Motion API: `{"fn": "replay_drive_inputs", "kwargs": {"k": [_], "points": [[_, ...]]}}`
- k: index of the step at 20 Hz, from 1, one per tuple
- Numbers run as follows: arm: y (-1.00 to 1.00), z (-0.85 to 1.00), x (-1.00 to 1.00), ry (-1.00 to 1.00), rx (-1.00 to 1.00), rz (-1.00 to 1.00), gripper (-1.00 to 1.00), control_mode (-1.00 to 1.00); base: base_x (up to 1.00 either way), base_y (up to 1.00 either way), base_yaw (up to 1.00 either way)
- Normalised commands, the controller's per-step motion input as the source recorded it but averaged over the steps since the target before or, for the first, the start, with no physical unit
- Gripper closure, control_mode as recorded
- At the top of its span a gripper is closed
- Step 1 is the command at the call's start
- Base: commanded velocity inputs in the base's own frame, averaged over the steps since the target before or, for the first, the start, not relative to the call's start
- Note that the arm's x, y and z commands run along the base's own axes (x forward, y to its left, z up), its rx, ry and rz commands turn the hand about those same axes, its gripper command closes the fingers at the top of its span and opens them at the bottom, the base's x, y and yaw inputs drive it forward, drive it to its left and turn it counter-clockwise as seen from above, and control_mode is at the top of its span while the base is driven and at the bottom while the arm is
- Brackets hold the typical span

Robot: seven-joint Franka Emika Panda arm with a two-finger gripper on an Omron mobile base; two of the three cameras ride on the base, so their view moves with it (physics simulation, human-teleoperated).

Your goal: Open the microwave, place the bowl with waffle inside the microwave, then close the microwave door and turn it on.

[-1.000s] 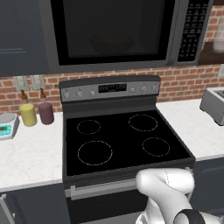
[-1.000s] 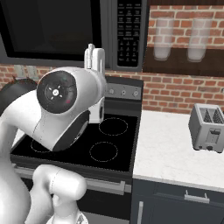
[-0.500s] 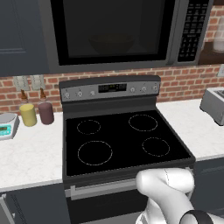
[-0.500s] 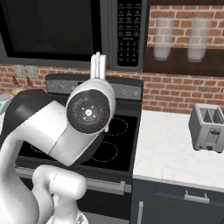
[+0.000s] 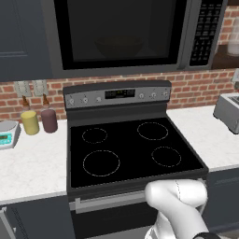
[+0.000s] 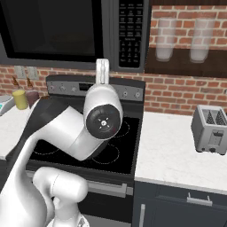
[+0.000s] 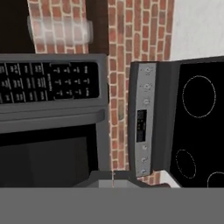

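Observation:
The microwave (image 5: 126,35) hangs above the stove with the microwave door (image 5: 119,32) closed flat. Through its black glass the bowl (image 5: 119,45) shows dimly as a round dark shape inside; the waffle cannot be made out. My gripper (image 6: 102,66) is shut and empty, pointing up just under the microwave's lower edge, left of the keypad strip (image 6: 131,33). The hand view is rolled on its side: the keypad (image 7: 48,83) lies at the left, and my shut gripper (image 7: 113,177) sits at the bottom.
The black stove (image 5: 130,149) with its control panel (image 6: 88,88) lies below my arm. A toaster (image 6: 212,128) stands on the right counter. Yellow (image 5: 30,122) and maroon (image 5: 48,120) bottles and a small scale (image 5: 7,133) sit at the left. Glasses (image 6: 164,40) stand on a shelf.
My arm's elbow has swung to the right across the right base view, and the shut gripper has shifted slightly right and down below the microwave. The microwave stays closed.

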Motion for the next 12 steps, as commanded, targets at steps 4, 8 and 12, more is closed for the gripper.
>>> {"fn": "replay_drive_inputs", "kwargs": {"k": [4, 8, 12], "points": [[0.00, 0.34, 0.25, 0.09, 0.00, 0.05, 1.00, -1.00, 0.00, 0.00, 0.00], [0.00, 0.11, 0.18, 0.01, 0.00, 0.06, 1.00, -1.00, 0.00, 0.00, 0.00], [0.00, 0.00, 0.31, 0.00, 0.00, 0.05, 1.00, -1.00, 0.00, 0.00, 0.00]]}}
